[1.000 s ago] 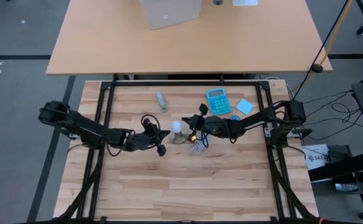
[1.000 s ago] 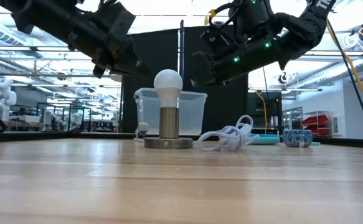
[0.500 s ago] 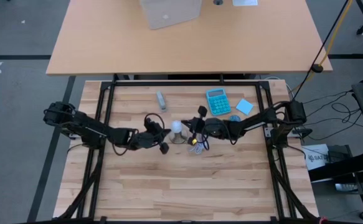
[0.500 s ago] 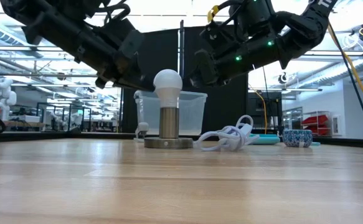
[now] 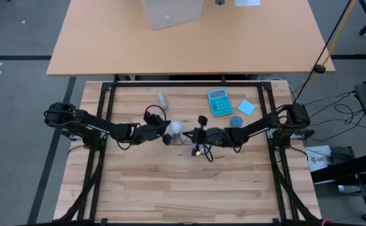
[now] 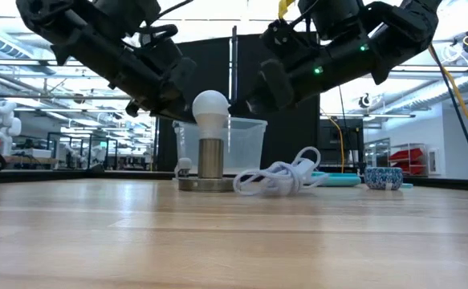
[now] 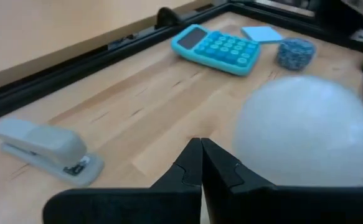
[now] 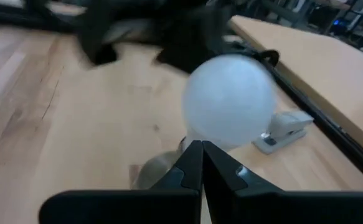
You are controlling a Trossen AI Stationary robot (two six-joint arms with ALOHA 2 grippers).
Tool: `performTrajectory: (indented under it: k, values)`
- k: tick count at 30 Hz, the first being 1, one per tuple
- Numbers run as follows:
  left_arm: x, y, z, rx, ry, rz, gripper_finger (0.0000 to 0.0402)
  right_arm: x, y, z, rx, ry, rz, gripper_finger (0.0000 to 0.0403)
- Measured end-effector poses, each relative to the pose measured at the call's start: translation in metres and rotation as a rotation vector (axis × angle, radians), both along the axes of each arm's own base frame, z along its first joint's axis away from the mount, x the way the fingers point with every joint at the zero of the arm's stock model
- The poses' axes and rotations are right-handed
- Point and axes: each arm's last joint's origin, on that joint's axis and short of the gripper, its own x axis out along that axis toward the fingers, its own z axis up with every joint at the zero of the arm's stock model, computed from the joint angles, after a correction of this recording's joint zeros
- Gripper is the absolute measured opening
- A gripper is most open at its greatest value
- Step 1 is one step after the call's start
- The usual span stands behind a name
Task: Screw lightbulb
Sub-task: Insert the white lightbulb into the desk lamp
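Lightbulb stands upright in socket base mid-table; light, smooth, likely fragile, so grip rounded head gently. Left gripper and right gripper flank it, both closed, empty.

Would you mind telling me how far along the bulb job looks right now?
Done: the lightbulb stands upright in the socket base. In hand: the left gripper and right gripper, both shut, flank the bulb, gripping nothing. Left: whether it is screwed fully home cannot be seen, so tightening may remain.
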Motion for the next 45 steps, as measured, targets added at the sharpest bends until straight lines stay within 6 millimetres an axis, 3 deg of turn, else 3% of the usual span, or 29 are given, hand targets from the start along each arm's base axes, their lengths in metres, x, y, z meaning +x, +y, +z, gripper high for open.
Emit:
performTrajectory:
  k: [7, 19, 32, 45]
  values:
    - [0.000, -0.005, 0.000, -0.004, 0.000, -0.016, 0.0000, -0.002, 0.001, -0.003, 0.015, 0.029, -0.028, 0.0000]
    - [-0.009, -0.040, 0.022, 0.031, -0.084, -0.110, 0.0000, -0.001, -0.025, -0.002, 0.015, 0.008, -0.128, 0.0000]
    - [-0.021, -0.080, 0.024, 0.110, -0.069, -0.214, 0.0000, 0.003, -0.036, 0.008, -0.010, -0.081, -0.103, 0.0000]
    - [-0.010, -0.073, 0.008, 0.068, -0.032, -0.256, 0.0000, 0.015, -0.034, 0.023, -0.023, -0.133, -0.055, 0.0000]
